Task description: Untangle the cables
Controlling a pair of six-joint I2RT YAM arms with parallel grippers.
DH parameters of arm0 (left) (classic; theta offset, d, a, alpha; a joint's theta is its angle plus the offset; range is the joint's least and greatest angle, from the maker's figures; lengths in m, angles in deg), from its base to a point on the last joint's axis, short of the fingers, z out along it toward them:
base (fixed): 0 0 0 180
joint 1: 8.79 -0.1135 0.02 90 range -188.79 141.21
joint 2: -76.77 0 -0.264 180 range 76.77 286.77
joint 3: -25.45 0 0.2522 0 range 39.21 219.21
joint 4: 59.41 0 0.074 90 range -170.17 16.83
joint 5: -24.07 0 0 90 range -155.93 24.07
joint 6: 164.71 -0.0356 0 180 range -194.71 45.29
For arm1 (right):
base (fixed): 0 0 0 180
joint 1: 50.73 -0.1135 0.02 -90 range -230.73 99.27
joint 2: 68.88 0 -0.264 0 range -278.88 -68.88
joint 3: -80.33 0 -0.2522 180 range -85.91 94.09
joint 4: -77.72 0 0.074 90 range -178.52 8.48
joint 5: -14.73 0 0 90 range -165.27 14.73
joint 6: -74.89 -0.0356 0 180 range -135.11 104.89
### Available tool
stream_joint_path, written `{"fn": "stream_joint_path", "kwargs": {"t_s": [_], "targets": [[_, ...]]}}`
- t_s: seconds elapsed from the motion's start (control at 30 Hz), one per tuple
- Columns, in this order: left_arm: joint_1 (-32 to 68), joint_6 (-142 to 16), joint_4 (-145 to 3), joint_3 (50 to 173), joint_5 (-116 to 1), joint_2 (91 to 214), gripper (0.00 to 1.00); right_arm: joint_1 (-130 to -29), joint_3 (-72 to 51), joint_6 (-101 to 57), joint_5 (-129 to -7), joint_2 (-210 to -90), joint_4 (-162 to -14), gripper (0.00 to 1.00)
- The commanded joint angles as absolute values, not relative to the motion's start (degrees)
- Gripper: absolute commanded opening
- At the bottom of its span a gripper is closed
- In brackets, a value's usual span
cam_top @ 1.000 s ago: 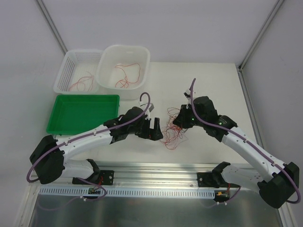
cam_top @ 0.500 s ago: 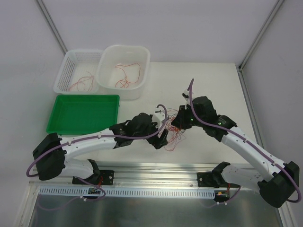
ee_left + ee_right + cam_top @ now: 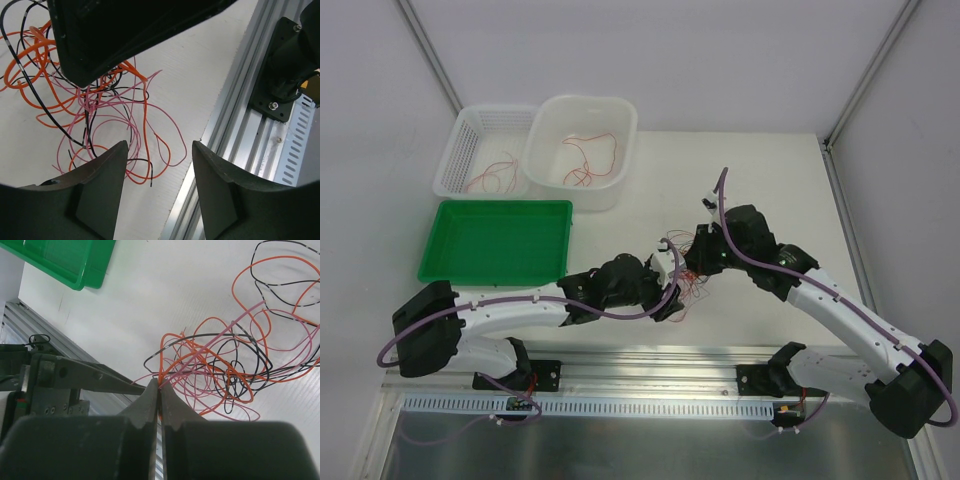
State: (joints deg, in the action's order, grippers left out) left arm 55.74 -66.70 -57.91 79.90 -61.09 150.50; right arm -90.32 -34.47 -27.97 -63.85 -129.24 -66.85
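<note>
Just past the aluminium rail (image 3: 235, 125) at the table's (image 3: 760, 180) near edge, the left gripper (image 3: 157, 150) hangs spread over the cables (image 3: 100, 105) — a loose orange, pink and black heap. At its 1 o'clock the right gripper (image 3: 159, 385) pinches several strands. The green tray (image 3: 495, 240) lies off at 9 o'clock.

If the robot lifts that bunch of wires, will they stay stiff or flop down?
Probably flop: the wires are hair-thin and lie in loose curls. They look light. Since the loops cross, the whole tangle would likely rise together where the right gripper pinches them.
</note>
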Motion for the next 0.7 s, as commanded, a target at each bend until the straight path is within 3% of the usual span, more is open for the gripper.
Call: {"fn": "stream_joint_path", "kwargs": {"t_s": [0.0,0.53,0.67], "targets": [[56.2,-69.2,-53.8,81.4,-63.1,152.6,0.55,-90.9,-32.3,-28.8,-63.2,-128.7,-68.5,0.02],[56.2,-71.3,-51.9,83.6,-70.8,161.4,0.55,-92.2,-31.4,-29.2,-63.3,-127.4,-68.1,0.02],[56.2,-71.2,-51.5,83.5,-71.5,162.0,0.43,-92.4,-31.5,-29.0,-63.8,-126.9,-67.6,0.02]]}}
